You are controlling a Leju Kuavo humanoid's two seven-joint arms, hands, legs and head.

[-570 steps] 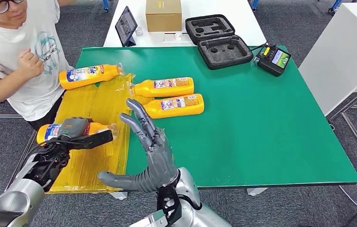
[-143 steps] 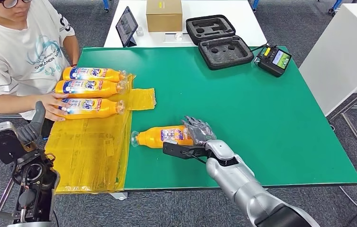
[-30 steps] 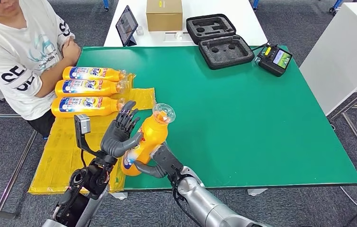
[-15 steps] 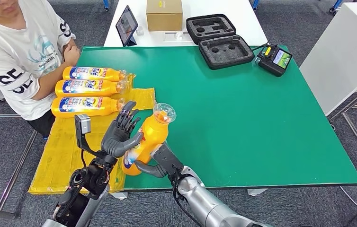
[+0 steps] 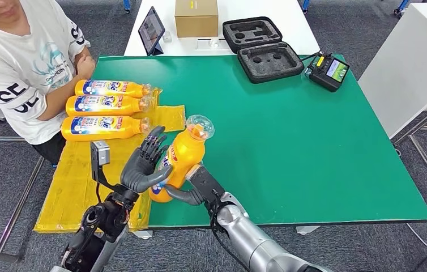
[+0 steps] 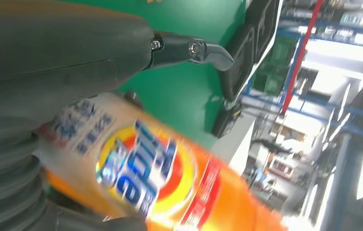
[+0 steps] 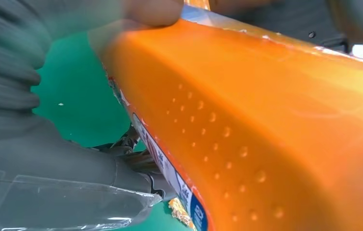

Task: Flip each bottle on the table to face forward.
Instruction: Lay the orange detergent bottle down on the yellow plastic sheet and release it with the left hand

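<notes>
Gripping from beneath, the fingers (image 5: 176,196) of the right hand (image 5: 194,186) are curled around the lower body of an orange plastic detergent bottle (image 5: 180,160), which is held tilted above the near edge of the green table (image 5: 313,147), its clear cap pointing up and away. The left hand (image 5: 145,164) is pressed against the bottle's labelled side with fingers spread and only loosely bent; whether it is truly gripping cannot be told. In the left wrist view the blue and yellow label (image 6: 136,168) faces that palm. Beyond, three matching orange bottles (image 5: 102,126) lie side by side, labels up, on a yellow plastic sheet (image 5: 81,181) beside a seated person (image 5: 24,62).

A slip is judged possible: the bottle is smooth, held low and off the table, so a loosened grip during the handover could drop it over the table's edge.
</notes>
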